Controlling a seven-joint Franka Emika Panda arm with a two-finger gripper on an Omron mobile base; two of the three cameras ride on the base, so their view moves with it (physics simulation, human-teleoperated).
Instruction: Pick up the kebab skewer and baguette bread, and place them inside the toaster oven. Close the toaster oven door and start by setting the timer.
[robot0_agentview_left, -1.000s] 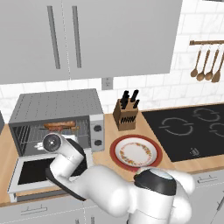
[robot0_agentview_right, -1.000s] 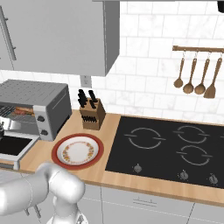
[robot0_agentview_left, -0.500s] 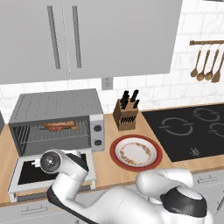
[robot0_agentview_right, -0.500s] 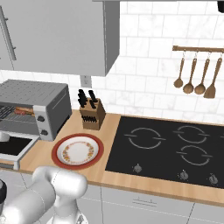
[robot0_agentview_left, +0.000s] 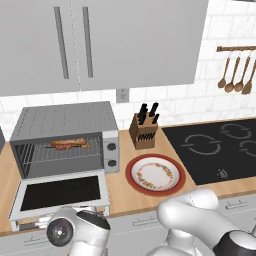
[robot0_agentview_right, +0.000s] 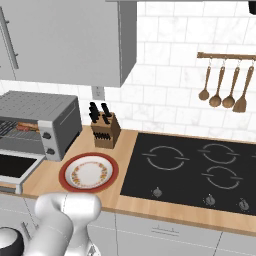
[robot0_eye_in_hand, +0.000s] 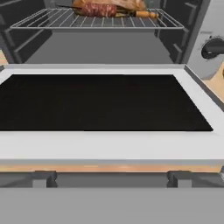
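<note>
Food — kebab skewer (robot0_eye_in_hand: 98, 9) and baguette bread (robot0_eye_in_hand: 127, 4) — sits on the rack at top of hand view, inside the toaster oven (robot0_agentview_left: 65, 122). Toaster oven door (robot0_eye_in_hand: 105, 103) lies flat open mid-frame; best to get under its front edge and lift evenly — gripper opening can't be told.

No legible text, label, brand, number or sign is found in any view. The two knobs on the right panel of the toaster oven (robot0_agentview_left: 65, 142), left of centre in the left base view, are shown without readable markings. The small controls along the front edge of the cooktop (robot0_agentview_right: 190, 172), lower right in the right base view, are likewise unmarked.
</note>
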